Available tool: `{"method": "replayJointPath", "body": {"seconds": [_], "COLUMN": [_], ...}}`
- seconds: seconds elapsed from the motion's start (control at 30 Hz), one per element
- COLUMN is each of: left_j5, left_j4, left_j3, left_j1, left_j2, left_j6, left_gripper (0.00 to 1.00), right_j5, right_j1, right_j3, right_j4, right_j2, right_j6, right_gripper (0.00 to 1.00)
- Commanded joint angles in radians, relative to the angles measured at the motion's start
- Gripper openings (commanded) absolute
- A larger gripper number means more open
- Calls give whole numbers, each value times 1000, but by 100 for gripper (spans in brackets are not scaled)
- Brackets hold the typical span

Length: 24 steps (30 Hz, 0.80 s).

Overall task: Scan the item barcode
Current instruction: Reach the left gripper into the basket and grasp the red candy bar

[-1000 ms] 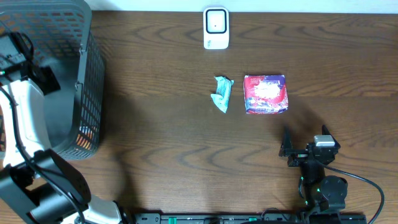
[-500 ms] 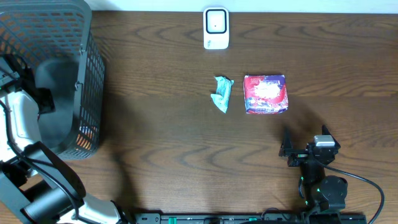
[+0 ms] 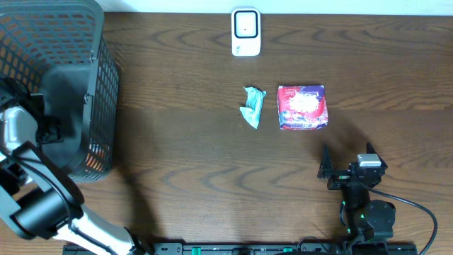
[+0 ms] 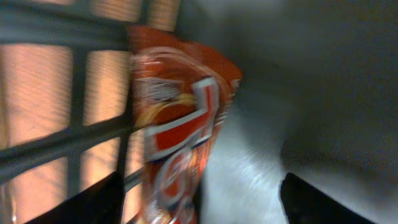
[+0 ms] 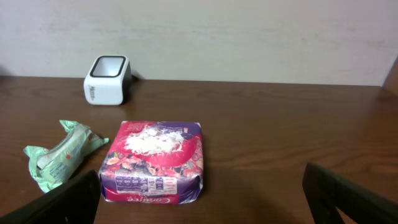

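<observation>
Since a second ago the left arm [image 3: 18, 138] has moved down along the basket [image 3: 71, 28]; the left hand [image 4: 199, 190] stands open, with the orange snack bag [image 4: 180, 124] between its fingers, against the mesh wall. Over the bench [image 3: 184, 156] the right hand [image 3: 347, 161] is wide open, facing the red box [image 3: 303, 107]

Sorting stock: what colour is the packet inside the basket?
The packet is orange-red; left wrist view.

table [image 3: 212, 177]: dark wood | basket [image 3: 106, 78]: at its left edge | green packet [image 3: 253, 106]: just beside purple box [image 3: 303, 107]
</observation>
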State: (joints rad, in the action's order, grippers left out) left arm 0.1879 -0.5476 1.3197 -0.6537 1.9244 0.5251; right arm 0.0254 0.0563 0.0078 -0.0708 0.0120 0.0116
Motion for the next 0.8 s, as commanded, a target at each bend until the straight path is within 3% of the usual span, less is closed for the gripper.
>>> {"method": "replayJointPath", "body": {"seconds": [0.0,0.1,0.17,0.23,0.47,0.77], "left_j5": [1,-20,-39,-43,-63,-336], "left_j4": [7,8,10,16,15,58], "left_j3": [-7,-7,-7,-6,37,68], "left_j1": [-13,-13,-13,-12,26,99], "left_j2": [60,94,105,105,-9,-341], "left_j6": [21,20,19,-4,-143,-290], "left_gripper": [68,59,28,8,7,7], "right_j5": [-2,-2,-2,-2,-2,-2], "right_j1": [-16,-16,-16,-16,-16,-16], "right_j3": [-2,-2,-2,-2,-2,-2], "right_j4": [-3,-3,-3,-3,-3,-3], "right_j2": [-5,-5,-5,-5,-5,-5], "right_j6": [-7,-7,-7,-7,-7,-7], "right_gripper": [99,99,99,99,99,99]}}
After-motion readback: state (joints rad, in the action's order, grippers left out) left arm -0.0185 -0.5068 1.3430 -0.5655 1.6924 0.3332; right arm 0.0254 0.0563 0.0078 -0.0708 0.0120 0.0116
